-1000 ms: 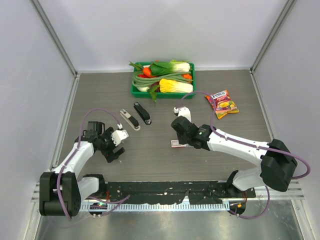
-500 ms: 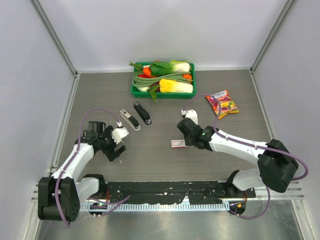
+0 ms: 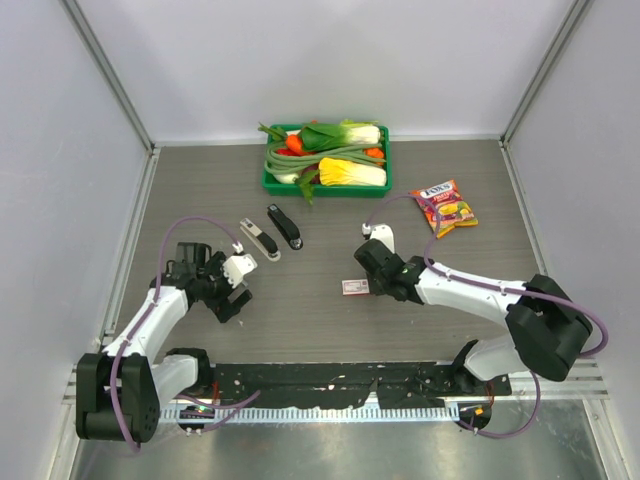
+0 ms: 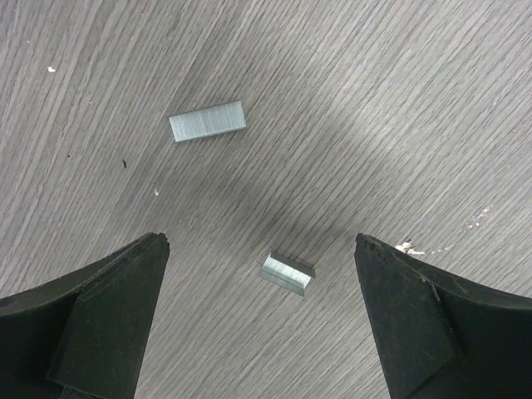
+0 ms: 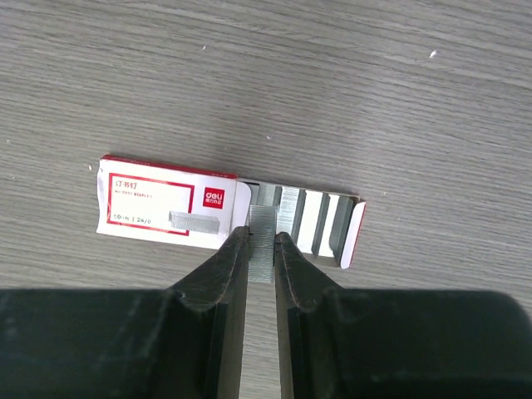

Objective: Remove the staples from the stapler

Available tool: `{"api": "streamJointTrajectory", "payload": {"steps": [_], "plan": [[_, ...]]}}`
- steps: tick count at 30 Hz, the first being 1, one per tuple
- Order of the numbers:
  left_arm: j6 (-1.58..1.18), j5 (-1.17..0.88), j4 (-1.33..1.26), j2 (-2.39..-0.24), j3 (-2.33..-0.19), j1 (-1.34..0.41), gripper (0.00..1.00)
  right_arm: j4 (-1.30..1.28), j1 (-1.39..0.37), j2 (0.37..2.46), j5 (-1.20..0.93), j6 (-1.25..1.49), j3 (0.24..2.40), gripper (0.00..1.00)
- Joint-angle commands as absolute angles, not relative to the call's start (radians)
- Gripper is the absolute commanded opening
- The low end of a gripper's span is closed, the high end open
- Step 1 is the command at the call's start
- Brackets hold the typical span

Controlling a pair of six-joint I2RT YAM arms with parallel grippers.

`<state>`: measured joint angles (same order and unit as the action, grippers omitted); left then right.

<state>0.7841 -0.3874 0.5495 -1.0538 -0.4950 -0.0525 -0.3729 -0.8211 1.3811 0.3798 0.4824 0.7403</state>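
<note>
Right gripper (image 5: pixel 263 239) clamped on a staple strip (image 5: pixel 262 218) over the open staple box (image 5: pixel 166 208), likely to drop it in. Left gripper (image 4: pixel 259 243) spread wide, straddling loose staples (image 4: pixel 208 121), probably next pick. Stapler (image 3: pixel 259 239) at its 1 o'clock, beside black stapler (image 3: pixel 284 227)

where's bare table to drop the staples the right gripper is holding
Free: the middle patch between the black stapler, the green tray and the staple box; also the far right corner behind the snack packet. Crowded: under the open left gripper, where loose staples lie, and around the right gripper at the box.
</note>
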Motion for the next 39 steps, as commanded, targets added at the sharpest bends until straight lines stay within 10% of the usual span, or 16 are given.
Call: {"api": "streamJointTrajectory", "payload": {"steps": [1, 39], "plan": [[0.770, -0.390, 0.526, -1.055, -0.529, -0.055, 1.00, -0.314, -0.813, 1.404, 0.383, 0.499, 0.735, 0.13], [0.775, -0.385, 0.537, -1.046, -0.514, -0.057, 1.00, -0.173, -0.799, 1.281, 0.353, 0.520, 0.623, 0.13]]}}
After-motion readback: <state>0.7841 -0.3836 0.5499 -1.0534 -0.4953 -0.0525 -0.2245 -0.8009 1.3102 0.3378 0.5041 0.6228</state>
